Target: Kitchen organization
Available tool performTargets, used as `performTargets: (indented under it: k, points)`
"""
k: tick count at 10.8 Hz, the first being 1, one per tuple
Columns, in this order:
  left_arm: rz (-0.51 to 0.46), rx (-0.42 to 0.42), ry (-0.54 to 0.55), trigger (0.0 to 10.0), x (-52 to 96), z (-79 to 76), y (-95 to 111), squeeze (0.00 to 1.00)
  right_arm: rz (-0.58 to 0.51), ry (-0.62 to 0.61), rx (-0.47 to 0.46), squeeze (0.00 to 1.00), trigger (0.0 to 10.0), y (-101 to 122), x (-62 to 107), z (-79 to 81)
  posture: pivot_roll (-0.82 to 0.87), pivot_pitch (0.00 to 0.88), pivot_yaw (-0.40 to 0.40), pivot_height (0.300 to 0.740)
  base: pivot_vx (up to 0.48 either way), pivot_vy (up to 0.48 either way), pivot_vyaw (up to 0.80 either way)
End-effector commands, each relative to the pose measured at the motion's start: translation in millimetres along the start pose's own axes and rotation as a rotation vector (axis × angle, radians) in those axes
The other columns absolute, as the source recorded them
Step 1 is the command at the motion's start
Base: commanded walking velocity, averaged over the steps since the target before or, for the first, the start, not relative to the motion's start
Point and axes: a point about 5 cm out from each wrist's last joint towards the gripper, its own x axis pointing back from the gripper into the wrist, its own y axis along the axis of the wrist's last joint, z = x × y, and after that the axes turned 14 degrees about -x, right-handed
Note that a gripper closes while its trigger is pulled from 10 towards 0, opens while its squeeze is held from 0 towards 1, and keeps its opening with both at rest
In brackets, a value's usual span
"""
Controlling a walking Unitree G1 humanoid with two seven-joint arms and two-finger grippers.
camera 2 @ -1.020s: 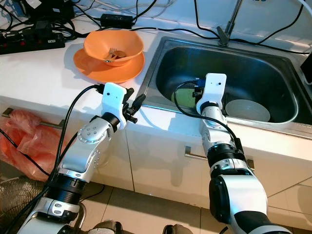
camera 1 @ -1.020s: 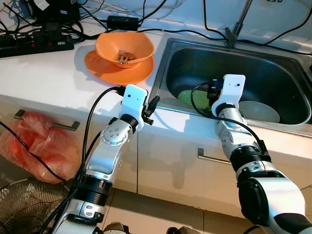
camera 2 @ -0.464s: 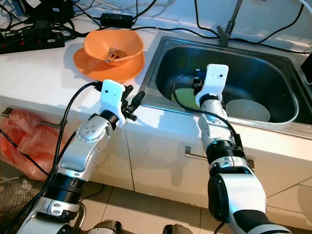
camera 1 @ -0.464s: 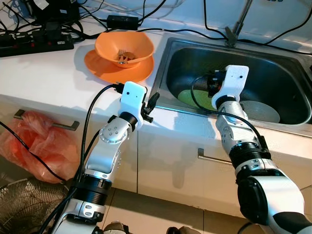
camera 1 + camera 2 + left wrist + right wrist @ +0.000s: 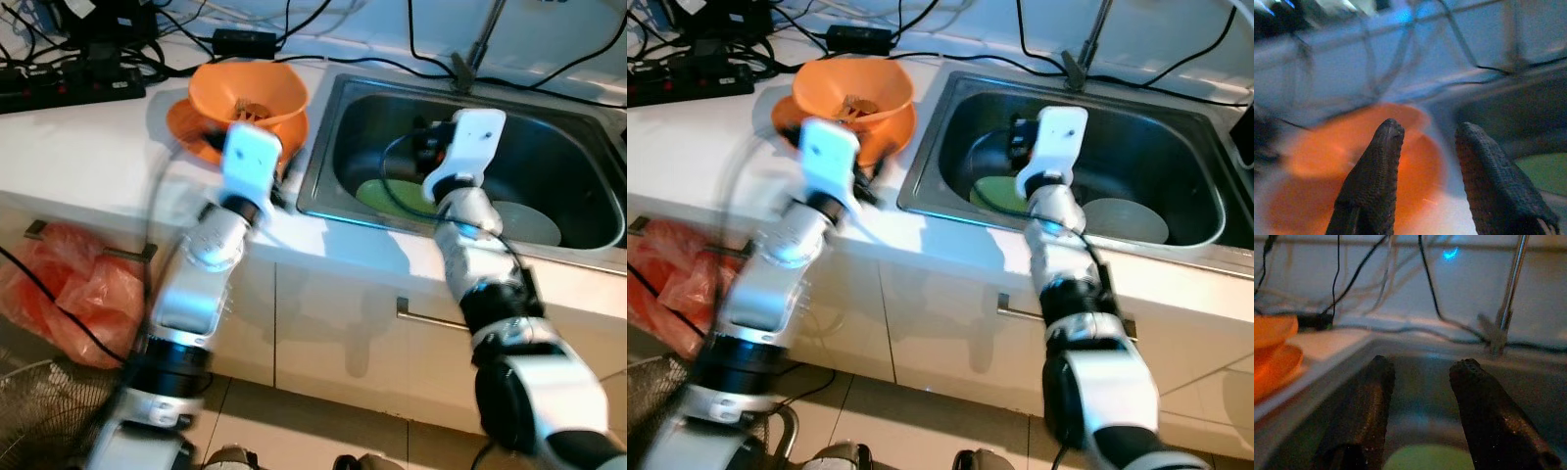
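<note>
Two grippers are up at the counter (image 5: pixel 88 147), and neither carries anything, so the tidying looks barely begun: as far as can be judged, every dish is yet to be moved.

The left gripper (image 5: pixel 1425 147) hangs at the centre left of the head views, blurred, its jaws spread wide and pointing at the orange bowl (image 5: pixel 248 94). That bowl sits on an orange plate (image 5: pixel 191 127) in the upper left, on the counter just beside the sink (image 5: pixel 323 147). A fork and a spoon lie in the bowl.

The right gripper (image 5: pixel 1422 382) is over the sink, right of centre, jaws also apart and empty. Below it, on the sink floor, lies a green plate (image 5: pixel 387 194), and to its right a pale bowl (image 5: pixel 529 220) that seems empty. The tap (image 5: pixel 480 44) rises at the upper edge behind the sink.

Cables and a power strip (image 5: pixel 69 86) crowd the upper left corner, and an orange bag (image 5: pixel 59 294) hangs by the cupboard front at lower left.
</note>
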Motion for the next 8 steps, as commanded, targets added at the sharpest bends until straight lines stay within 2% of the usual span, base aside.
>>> performTargets:
  k: [1,3,4,6,8]
  points:
    - [-0.046,-0.042,0.028,10.0,-1.8,3.3,11.9,0.00,-0.008,-0.008,-0.005,0.00,10.0,0.2,1.5,-1.7,0.09,0.112,-0.071,0.740,0.000,0.000,0.00]
    - [0.102,-0.379,-0.009,10.0,2.7,11.8,-14.1,0.00,0.033,-0.036,-0.018,0.00,10.0,-11.9,11.8,-9.0,0.09,0.113,-0.067,0.740,0.000,0.000,0.00]
    - [0.139,-0.440,-0.032,10.0,2.2,11.1,-22.8,0.00,0.034,-0.041,-0.018,0.00,10.0,-12.4,12.6,-11.0,0.09,0.109,-0.064,0.740,0.000,0.000,0.00]
    - [0.158,-0.478,-0.049,10.0,1.4,9.4,-27.6,0.00,0.034,-0.044,-0.017,0.00,10.0,-12.6,13.1,-12.2,0.09,0.109,-0.064,0.740,0.000,0.000,0.00]
    - [0.141,-0.601,-0.134,10.0,-14.7,-4.8,-29.2,0.00,0.024,-0.054,-0.023,0.00,10.0,-10.8,13.5,-11.1,0.08,0.089,-0.048,0.740,0.000,0.000,0.00]
